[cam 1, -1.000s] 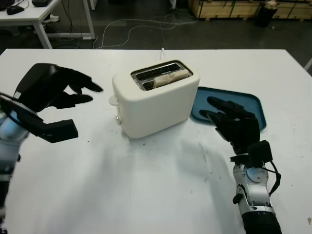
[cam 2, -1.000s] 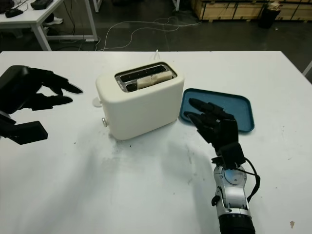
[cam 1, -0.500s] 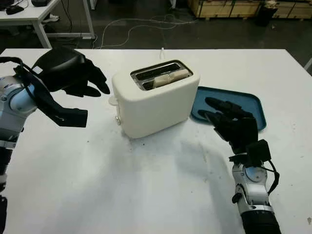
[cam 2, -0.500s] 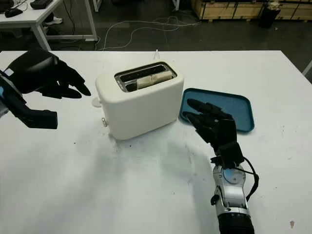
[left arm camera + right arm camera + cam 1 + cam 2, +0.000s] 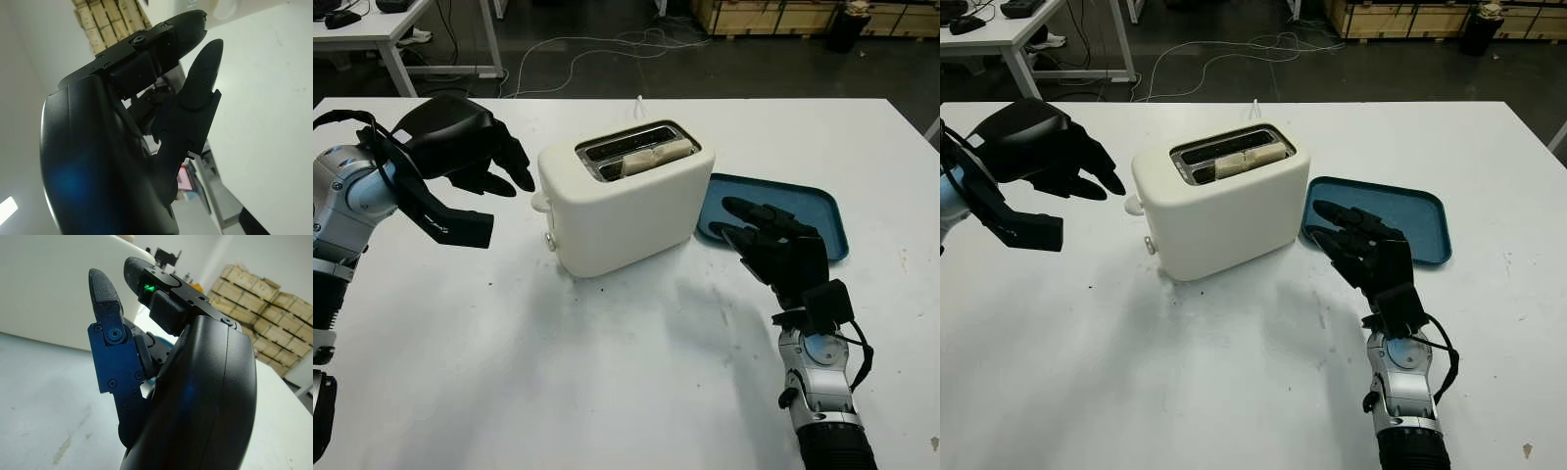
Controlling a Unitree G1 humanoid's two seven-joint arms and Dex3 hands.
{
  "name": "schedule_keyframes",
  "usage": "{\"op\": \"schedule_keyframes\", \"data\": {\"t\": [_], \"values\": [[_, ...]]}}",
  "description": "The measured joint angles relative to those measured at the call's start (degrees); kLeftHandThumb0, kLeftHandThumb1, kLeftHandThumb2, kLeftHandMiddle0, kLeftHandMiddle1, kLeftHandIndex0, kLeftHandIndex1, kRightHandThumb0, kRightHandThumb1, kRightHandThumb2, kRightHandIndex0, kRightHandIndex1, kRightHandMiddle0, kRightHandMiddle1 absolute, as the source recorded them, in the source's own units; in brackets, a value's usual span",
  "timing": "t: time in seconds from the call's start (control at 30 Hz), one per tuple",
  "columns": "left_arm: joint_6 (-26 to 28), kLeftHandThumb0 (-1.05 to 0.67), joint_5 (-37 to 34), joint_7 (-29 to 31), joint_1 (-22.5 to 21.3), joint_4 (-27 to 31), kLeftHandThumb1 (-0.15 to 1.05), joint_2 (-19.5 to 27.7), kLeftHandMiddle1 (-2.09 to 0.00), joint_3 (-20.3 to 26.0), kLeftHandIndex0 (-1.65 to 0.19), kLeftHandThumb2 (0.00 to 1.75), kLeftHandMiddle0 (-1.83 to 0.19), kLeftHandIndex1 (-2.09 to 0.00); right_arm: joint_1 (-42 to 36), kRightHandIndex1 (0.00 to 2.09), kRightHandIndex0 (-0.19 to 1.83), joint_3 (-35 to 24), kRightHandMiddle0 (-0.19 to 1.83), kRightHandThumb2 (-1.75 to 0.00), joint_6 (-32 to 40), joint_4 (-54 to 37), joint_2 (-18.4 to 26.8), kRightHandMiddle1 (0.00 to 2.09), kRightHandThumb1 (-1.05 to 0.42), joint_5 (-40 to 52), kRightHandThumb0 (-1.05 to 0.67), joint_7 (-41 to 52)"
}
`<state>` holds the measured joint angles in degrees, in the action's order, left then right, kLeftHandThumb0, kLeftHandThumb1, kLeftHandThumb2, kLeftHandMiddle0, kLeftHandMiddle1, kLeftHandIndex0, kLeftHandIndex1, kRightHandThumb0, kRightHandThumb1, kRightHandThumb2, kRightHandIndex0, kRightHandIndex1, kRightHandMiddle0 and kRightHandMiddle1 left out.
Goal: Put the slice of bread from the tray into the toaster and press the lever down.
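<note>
A cream toaster (image 5: 625,201) stands mid-table with a slice of bread (image 5: 656,157) in its near slot. Its lever knob (image 5: 540,203) sticks out of the left end, high up. My left hand (image 5: 504,166) hovers open just left of the toaster, fingertips a short gap from the lever. The blue tray (image 5: 803,206) lies right of the toaster with nothing on its visible part. My right hand (image 5: 769,240) is open over the tray's near left corner.
The white table (image 5: 607,372) stretches wide in front of the toaster. The toaster's white cord (image 5: 637,103) runs off the far edge. Beyond the table are a desk (image 5: 391,29) and wooden crates (image 5: 773,15).
My left hand has turned a little and edged closer to the toaster's lever end. The right hand has barely shifted.
</note>
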<state>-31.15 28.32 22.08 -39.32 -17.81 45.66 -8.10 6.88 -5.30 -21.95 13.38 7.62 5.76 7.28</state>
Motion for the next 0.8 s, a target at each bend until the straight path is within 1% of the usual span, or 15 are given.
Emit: {"op": "schedule_keyframes", "data": {"t": [0.13, 0.37, 0.53, 0.57, 0.6, 0.63, 0.7, 0.8], "values": [[-0.8, -0.28, 0.0, -0.1, 0.0, -0.5, 0.81, 0.0, -1.47, -0.1, -1.25, 0.02, -0.95, 0.0, 0.0, 0.01, 1.1, 0.0, 1.01, 0.0, 0.1, 0.0, 0.0, 0.0, -0.87, -0.2, -0.48, 0.0], [-2.5, -0.26, -0.6, -0.2, 0.0, -1.8, 0.81, -0.8, -1.53, -0.1, -1.25, 0.01, -0.96, 0.0, 0.0, 0.01, 1.11, 0.0, 1.01, 0.0, 0.1, 0.0, 0.0, 0.0, -0.87, -0.2, -0.47, 0.1], [-2.8, -0.24, -1.3, -0.8, 0.1, -1.8, 0.83, -1.7, -1.46, -0.1, -1.24, 0.01, -0.96, 0.0, 0.0, 0.01, 1.11, 0.0, 1.01, 0.0, 0.1, 0.0, 0.0, 0.0, -0.87, -0.2, -0.47, 0.1], [-2.8, -0.24, -1.3, -1.1, 0.2, -1.8, 0.84, -1.8, -1.35, -0.1, -1.22, 0.01, -0.95, 0.0, 0.0, 0.01, 1.11, 0.0, 1.01, 0.0, 0.1, 0.0, 0.0, 0.0, -0.87, -0.2, -0.47, 0.1], [-2.7, -0.25, -1.3, -1.2, 0.4, -1.7, 0.85, -1.9, -1.17, -0.1, -1.21, 0.01, -0.96, 0.0, 0.0, 0.01, 1.11, 0.0, 1.01, 0.0, 0.1, 0.0, 0.0, 0.0, -0.87, -0.2, -0.47, 0.1], [-2.4, -0.24, -1.3, -1.2, 0.6, -1.6, 0.86, -1.9, -1.08, -0.1, -1.21, 0.01, -0.99, 0.0, 0.0, 0.01, 1.11, 0.0, 1.01, 0.0, 0.1, 0.0, 0.0, 0.0, -0.87, -0.2, -0.48, 0.1], [-1.9, -0.24, -1.3, -1.2, 1.1, -1.6, 0.86, -2.0, -1.15, -0.1, -1.21, 0.0, -1.03, -0.01, 0.0, 0.01, 1.11, 0.0, 1.01, 0.0, 0.1, 0.0, 0.0, 0.0, -0.87, -0.3, -0.48, 0.1], [-1.5, -0.23, -1.3, -1.2, 1.4, -1.5, 0.85, -2.0, -1.24, -0.1, -1.23, 0.0, -1.02, -0.02, 0.0, 0.01, 1.11, 0.0, 1.01, 0.0, 0.1, 0.0, 0.0, 0.0, -0.86, -0.3, -0.47, 0.0]]}}
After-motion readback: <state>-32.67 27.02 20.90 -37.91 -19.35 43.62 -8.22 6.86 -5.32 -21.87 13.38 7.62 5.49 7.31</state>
